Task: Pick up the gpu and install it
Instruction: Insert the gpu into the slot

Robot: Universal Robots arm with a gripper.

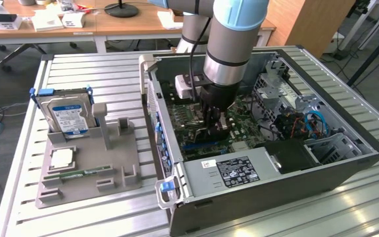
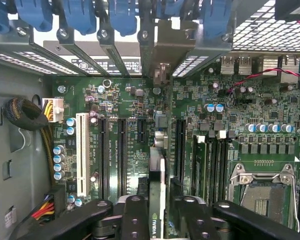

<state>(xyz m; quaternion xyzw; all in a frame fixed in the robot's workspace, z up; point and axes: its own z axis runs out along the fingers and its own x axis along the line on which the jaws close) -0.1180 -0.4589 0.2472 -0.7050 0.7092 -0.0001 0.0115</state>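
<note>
My gripper reaches down inside the open computer case, low over the motherboard. The wrist view looks along the gpu edge-on: a thin dark card with a green logo, upright between my black fingers. My gripper is shut on the gpu. The card stands over the motherboard between the black expansion slots. Its silvery end bracket sits at the case's rear slot openings. Whether its lower edge is seated in a slot is hidden.
A grey fixture at the exterior view's left holds a blue-labelled hard drive, a processor chip and a green memory stick. The power supply and blue cables crowd the case. A white slot and processor socket flank the card.
</note>
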